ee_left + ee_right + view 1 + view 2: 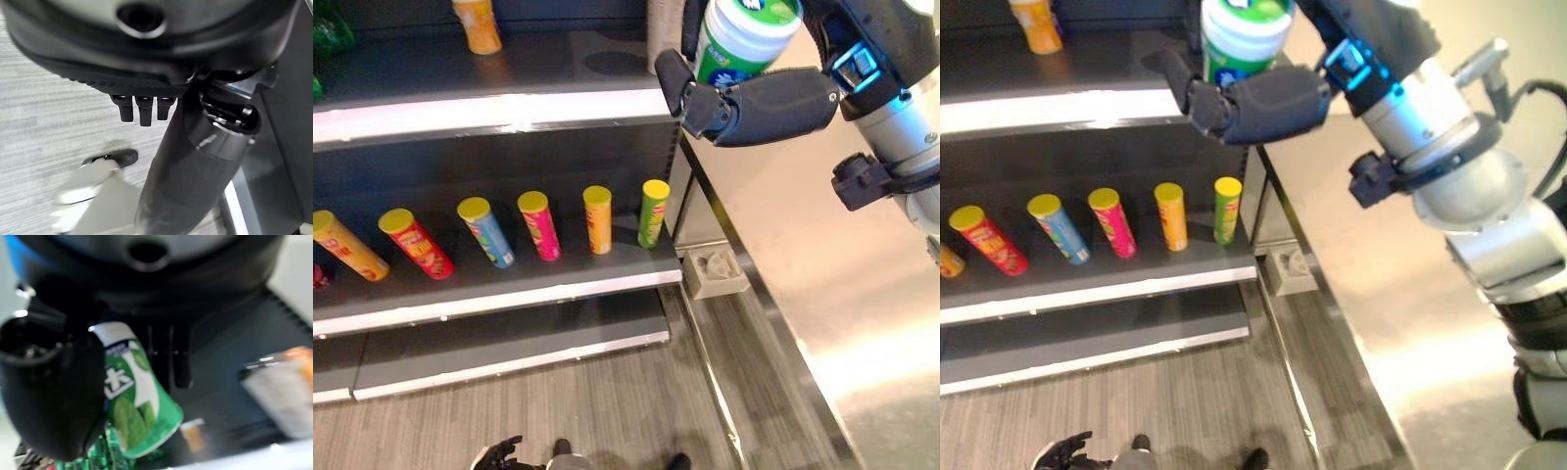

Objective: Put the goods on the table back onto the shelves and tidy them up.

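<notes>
The green and white canister is in my right hand, thumb and fingers wrapped around it, held up beside the upper shelf. An orange canister stands on that shelf. Below, several tubes stand in a row. My left hand hangs low, fingers relaxed.

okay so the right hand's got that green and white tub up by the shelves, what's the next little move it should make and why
Probably ease the green-and-white tub forward over the upper shelf and lower it there. The right hand grips it just past that shelf's right end, above the shelf's level, and the dark surface beside the orange can looks bare.
</notes>
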Available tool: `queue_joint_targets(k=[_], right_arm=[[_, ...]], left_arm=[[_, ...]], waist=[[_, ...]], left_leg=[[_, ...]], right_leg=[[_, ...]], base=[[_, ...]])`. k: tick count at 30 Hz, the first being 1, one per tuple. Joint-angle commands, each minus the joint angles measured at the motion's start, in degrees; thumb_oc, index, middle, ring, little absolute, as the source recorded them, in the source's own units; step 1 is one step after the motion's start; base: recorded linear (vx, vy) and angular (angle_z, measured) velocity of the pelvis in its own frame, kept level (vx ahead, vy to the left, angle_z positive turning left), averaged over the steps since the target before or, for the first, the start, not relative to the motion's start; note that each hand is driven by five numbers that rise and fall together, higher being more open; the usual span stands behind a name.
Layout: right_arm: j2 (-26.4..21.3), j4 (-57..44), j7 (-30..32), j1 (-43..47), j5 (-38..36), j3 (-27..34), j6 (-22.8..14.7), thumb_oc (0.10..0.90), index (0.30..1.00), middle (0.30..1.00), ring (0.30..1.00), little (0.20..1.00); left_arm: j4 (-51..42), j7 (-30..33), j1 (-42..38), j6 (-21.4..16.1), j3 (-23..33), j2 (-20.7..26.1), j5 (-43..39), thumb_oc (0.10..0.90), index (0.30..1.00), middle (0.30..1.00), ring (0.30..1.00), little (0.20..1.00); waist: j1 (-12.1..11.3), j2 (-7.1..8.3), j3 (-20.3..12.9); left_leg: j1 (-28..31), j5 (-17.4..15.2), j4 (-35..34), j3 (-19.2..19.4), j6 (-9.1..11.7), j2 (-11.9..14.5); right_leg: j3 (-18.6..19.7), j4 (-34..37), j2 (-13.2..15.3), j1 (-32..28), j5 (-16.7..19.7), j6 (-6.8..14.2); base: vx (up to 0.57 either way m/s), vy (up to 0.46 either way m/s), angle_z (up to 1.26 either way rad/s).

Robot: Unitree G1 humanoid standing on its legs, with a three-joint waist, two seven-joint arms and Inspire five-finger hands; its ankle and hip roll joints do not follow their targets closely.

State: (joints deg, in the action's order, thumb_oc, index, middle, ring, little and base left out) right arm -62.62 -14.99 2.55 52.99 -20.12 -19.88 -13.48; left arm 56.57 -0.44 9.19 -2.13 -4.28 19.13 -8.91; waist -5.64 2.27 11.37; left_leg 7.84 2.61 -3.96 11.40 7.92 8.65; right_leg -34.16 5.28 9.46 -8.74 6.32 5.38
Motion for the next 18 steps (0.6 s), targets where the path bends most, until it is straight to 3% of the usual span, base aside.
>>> queue_joint_targets(k=[1, 8, 13, 18], right_arm=[[1.1, 3.9, 1.8, 7.3, -3.8, -1.8, -1.6, 0.4, 0.3, 0.3, 0.3, 0.3], [5.4, 9.0, 3.6, 14.6, -0.4, -8.1, 0.5, 0.4, 0.3, 0.3, 0.3, 0.3], [8.3, 14.5, 5.2, 19.0, 3.7, -11.8, 2.5, 0.4, 0.3, 0.3, 0.3, 0.3], [11.2, 20.5, 5.6, 21.7, 5.0, -13.6, 3.5, 0.4, 0.3, 0.3, 0.3, 0.3]], left_arm=[[-0.8, 0.5, -2.0, -2.0, -2.2, 0.9, -0.1, 0.8, 0.9, 0.9, 0.9, 0.9], [0.0, 1.5, -2.4, -2.2, -2.4, 1.2, -0.6, 0.8, 0.9, 0.9, 0.9, 0.9], [-0.2, 1.9, -1.3, -2.3, -1.4, 1.4, -3.3, 0.8, 0.9, 0.9, 0.9, 0.9], [0.5, 1.6, -1.3, -2.2, -2.2, 2.6, -2.5, 0.8, 0.9, 0.9, 0.9, 0.9]], waist=[[-2.8, -0.33, -6.5], [-5.1, -0.1, -7.3], [-8.1, 0.45, -7.0], [-10.0, -0.42, -5.6]], left_leg=[[-1.9, -2.4, -0.1, -0.5, 1.8, 2.4], [-2.7, -3.5, -0.9, -1.8, 0.1, -1.0], [-3.9, -4.3, -1.0, -3.4, -1.8, -4.5], [-3.4, -5.4, -1.0, -4.6, -3.9, -7.2]], right_leg=[[2.9, -0.9, -0.4, 0.2, -7.1, 2.3], [2.2, -1.8, 3.4, 0.6, -5.0, 4.3], [1.3, -2.9, 6.9, 1.2, -3.2, 6.4], [1.4, -12.0, 11.1, 3.6, -3.9, 7.3]], base=[[0.04, 0.18, 0.2], [0.02, 0.149, 0.12], [0.01, 0.153, 0.05], [0.0, 0.157, 0.04]])
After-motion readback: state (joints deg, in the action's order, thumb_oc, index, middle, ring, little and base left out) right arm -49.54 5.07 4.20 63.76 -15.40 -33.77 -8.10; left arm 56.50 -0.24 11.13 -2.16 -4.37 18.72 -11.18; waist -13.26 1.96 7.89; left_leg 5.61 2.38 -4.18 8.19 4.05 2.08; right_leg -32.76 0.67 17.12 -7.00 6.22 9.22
